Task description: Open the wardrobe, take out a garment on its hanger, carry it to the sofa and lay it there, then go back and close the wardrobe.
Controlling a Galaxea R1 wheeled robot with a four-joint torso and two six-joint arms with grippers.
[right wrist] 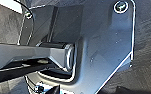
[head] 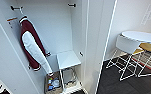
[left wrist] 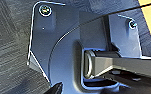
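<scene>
Wardrobe (head: 66,30) doors are seen standing open with a maroon jacket (head: 32,45) hung inside, no black garment being visible, so closing is judged pending; gripper states cannot be told.

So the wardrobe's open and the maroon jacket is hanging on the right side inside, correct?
Not quite. The wardrobe is open, but the maroon jacket hangs on the left side inside, from a peg near the top. The head view shows it.
</scene>
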